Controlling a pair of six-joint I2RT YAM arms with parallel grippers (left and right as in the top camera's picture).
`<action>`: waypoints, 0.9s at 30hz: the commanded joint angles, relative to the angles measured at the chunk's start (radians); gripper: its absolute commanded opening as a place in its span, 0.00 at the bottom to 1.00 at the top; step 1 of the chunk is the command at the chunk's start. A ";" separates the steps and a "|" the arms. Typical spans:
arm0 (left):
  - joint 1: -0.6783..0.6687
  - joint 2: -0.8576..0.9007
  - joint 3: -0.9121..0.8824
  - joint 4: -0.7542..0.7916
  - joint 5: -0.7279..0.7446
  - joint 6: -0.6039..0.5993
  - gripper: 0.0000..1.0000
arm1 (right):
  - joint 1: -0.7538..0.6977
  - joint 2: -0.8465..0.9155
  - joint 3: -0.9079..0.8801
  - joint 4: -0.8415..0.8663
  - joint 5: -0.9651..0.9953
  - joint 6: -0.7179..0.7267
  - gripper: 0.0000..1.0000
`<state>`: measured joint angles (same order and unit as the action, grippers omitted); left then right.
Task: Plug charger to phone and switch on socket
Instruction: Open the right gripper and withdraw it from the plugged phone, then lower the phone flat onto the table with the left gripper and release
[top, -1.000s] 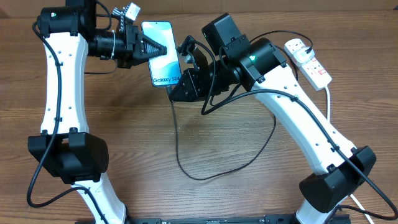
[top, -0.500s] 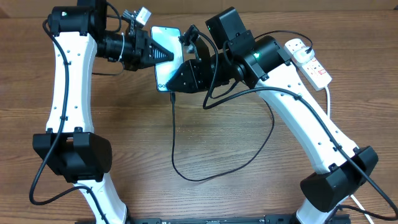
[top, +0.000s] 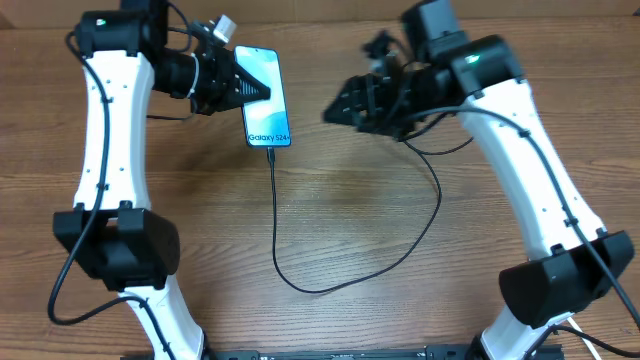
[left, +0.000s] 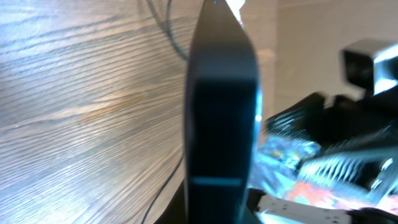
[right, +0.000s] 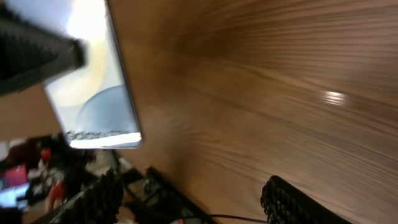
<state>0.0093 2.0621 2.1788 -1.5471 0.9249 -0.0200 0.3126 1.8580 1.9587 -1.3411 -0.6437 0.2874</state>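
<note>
My left gripper (top: 243, 84) is shut on the phone (top: 268, 98), gripping its left side and holding it with the blue "Galaxy S24" screen facing up. The left wrist view shows the phone (left: 221, 112) edge-on as a dark slab. The charger (top: 277, 230), a thin black cable, has its tip at the phone's bottom edge, loops across the table and runs up under my right arm. My right gripper (top: 340, 108) stands open and holds nothing, apart from the phone on its left. In the right wrist view the phone (right: 99, 93) lies beyond the open right gripper (right: 198, 202). The socket is hidden behind my right arm.
The wooden table (top: 360, 230) carries the cable's loop in its middle. The left arm's base (top: 112, 250) and the right arm's base (top: 560, 285) stand near the front edge.
My right gripper has opened, let go of the cable's tip and drawn back to the right. The cable now hangs from the phone's bottom edge. The left gripper still holds the phone.
</note>
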 joint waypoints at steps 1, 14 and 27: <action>-0.053 0.071 -0.013 0.011 -0.094 -0.004 0.04 | -0.079 -0.012 0.019 -0.055 0.113 -0.040 0.73; -0.224 0.322 -0.013 0.238 -0.138 -0.034 0.04 | -0.159 -0.012 0.017 -0.127 0.429 -0.043 1.00; -0.225 0.431 -0.013 0.381 -0.147 -0.048 0.04 | -0.159 -0.012 0.017 -0.100 0.591 0.080 1.00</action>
<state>-0.2207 2.4828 2.1605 -1.1839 0.7567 -0.0536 0.1585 1.8580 1.9587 -1.4490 -0.0898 0.3450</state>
